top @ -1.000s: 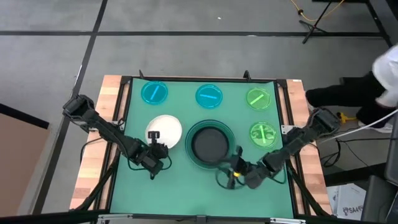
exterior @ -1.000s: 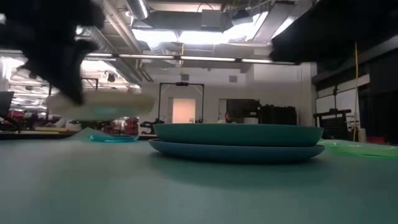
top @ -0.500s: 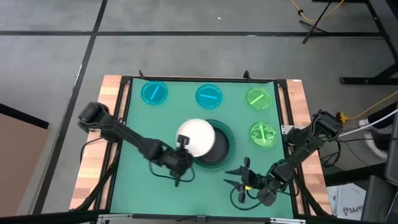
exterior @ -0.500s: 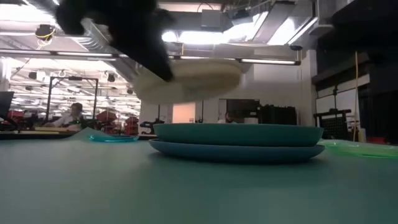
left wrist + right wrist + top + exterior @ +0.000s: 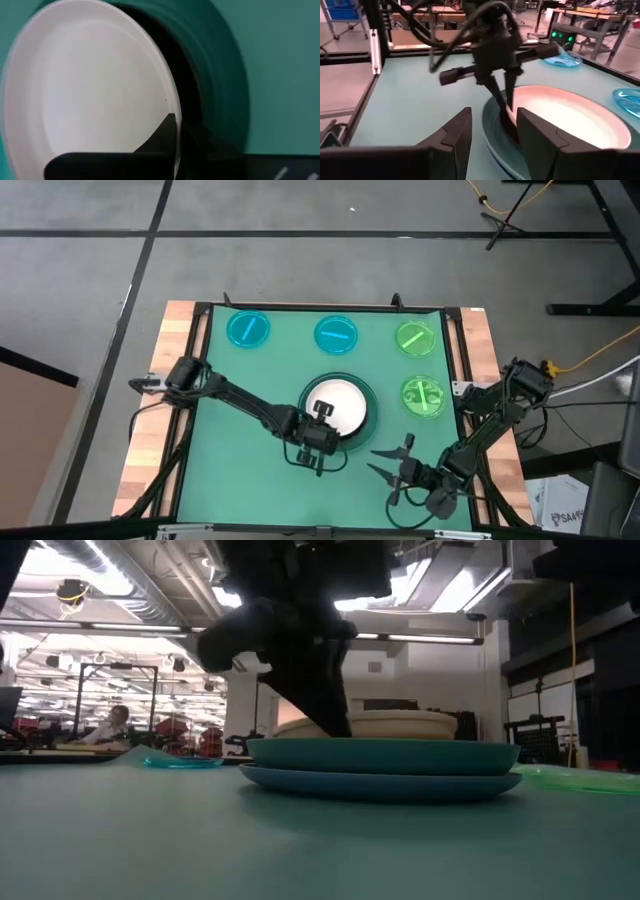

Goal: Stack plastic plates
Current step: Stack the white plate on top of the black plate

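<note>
1. High view: My left gripper (image 5: 322, 442) holds the white plate (image 5: 338, 404) by its near rim, over the middle of the green mat (image 5: 230, 480). The plate lies hollow side up inside the teal-green plate (image 5: 371, 394); being round, it shows no long axis. My right gripper (image 5: 398, 470) hovers spread wide near the mat's front right, well apart from the stack. Along the far edge sit two cyan plates (image 5: 248, 330) and a bright green plate (image 5: 416, 338); a second green plate (image 5: 423, 395) lies just right of the stack.

2. Low view: The white plate (image 5: 385, 724) sits roughly level, its rim showing just above the teal-green plate (image 5: 380, 755), which rests on a pale blue plate (image 5: 380, 785). My left gripper (image 5: 320, 670) reaches down to the white plate's left edge.

3. Left wrist view: My finger (image 5: 162, 137) lies on the white plate (image 5: 85, 90), pinching its rim. A black plate (image 5: 187, 75) shows as a dark crescent between it and the teal-green rim (image 5: 225, 70).

4. Right wrist view: My own fingers (image 5: 462, 132) stand well apart, holding nothing. Beyond them, my left gripper (image 5: 502, 97) grips the white plate (image 5: 560, 117).
</note>
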Robot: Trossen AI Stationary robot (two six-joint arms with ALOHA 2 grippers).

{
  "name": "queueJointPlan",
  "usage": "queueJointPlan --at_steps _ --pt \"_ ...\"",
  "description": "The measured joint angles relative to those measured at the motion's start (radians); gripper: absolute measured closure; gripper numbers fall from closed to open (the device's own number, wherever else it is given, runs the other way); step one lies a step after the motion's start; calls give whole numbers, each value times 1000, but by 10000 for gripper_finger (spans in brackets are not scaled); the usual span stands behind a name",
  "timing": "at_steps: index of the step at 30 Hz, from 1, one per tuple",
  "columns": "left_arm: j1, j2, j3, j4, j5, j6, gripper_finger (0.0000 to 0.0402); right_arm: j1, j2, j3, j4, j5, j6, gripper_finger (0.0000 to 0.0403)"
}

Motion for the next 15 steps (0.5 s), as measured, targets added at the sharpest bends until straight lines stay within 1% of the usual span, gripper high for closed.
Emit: queueJointPlan --at_steps 3,11,15 --pt "-2 10 0 29 -1 6 395 0 14 0 -1 3 0 256" --pt "5 10 0 11 -4 0 393 -10 52 0 1 1 28 256" --pt "2 10 0 11 0 0 374 -10 56 0 5 2 29 256"
